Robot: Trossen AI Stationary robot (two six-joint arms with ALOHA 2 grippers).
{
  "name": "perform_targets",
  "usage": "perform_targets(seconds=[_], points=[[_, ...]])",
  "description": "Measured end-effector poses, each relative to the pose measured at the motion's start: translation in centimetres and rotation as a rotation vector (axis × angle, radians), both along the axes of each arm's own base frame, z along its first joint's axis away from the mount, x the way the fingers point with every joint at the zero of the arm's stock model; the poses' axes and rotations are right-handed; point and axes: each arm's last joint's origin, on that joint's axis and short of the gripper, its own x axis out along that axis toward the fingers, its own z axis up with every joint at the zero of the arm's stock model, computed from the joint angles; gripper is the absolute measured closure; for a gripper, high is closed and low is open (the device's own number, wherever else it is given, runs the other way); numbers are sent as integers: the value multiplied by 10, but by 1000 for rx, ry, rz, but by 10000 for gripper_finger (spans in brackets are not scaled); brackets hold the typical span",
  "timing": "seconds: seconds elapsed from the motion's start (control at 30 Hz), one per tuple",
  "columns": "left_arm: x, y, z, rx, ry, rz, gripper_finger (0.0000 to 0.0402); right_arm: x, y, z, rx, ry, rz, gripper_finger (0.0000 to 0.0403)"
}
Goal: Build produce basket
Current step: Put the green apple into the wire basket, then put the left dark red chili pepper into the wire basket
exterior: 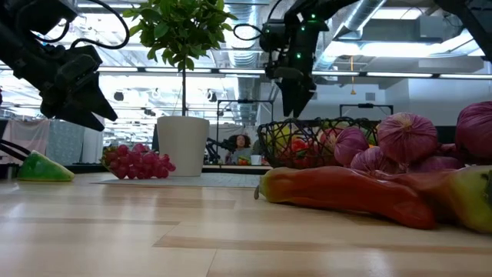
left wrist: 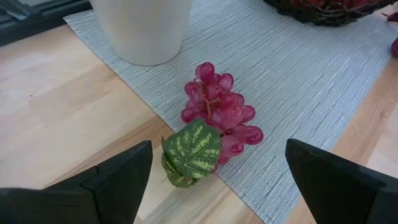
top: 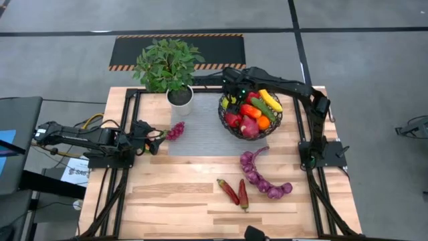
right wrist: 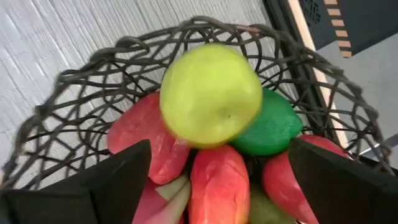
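The dark wire basket (top: 251,115) stands at the far right on the grey mat and holds red, orange, yellow and green produce. My right gripper (top: 232,86) hangs open above its far-left rim, fingers pointing down. Below the fingers (right wrist: 124,180) a yellow-green apple (right wrist: 211,93) shows blurred on top of red pieces and a green one (right wrist: 270,127). My left gripper (top: 158,134) stands open at the table's left. Just ahead of it, a bunch of red-purple grapes (left wrist: 219,112) with a green leaf (left wrist: 193,149) lies on the mat's edge, clear of both fingers.
A leafy plant in a white pot (top: 180,98) stands on the mat's far left corner, close to the grapes. A string of purple onions (top: 264,177) and two chillies (top: 234,192) lie on the bare wood nearer the front. Black frame rails (top: 127,120) run along both sides.
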Motion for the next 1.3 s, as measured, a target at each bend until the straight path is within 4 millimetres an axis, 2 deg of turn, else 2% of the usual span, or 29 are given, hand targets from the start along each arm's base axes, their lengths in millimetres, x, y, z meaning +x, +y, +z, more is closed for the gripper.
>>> perform_targets(seconds=[0.13,0.3,0.47,0.63,0.83,1.0,1.17,1.3], points=[[0,0,0,-1,0,-1,47,-1,1,15,-6,-10,-5,5],[0,0,0,-5,6,-18,47,-1,8,44,10,-58,-47,6],[0,-1,0,-8,11,-32,47,10,37,76,44,-171,39,4],[0,-1,0,-9,11,-32,47,24,80,95,75,-251,164,7],[0,-1,0,-14,11,-37,47,36,150,92,121,-236,305,9],[0,-1,0,-20,11,-42,47,48,201,72,146,-244,391,9],[1,-1,0,-16,8,-39,47,69,231,50,72,-405,419,13],[0,-1,0,-13,8,-36,47,90,236,32,-24,-619,473,14]])
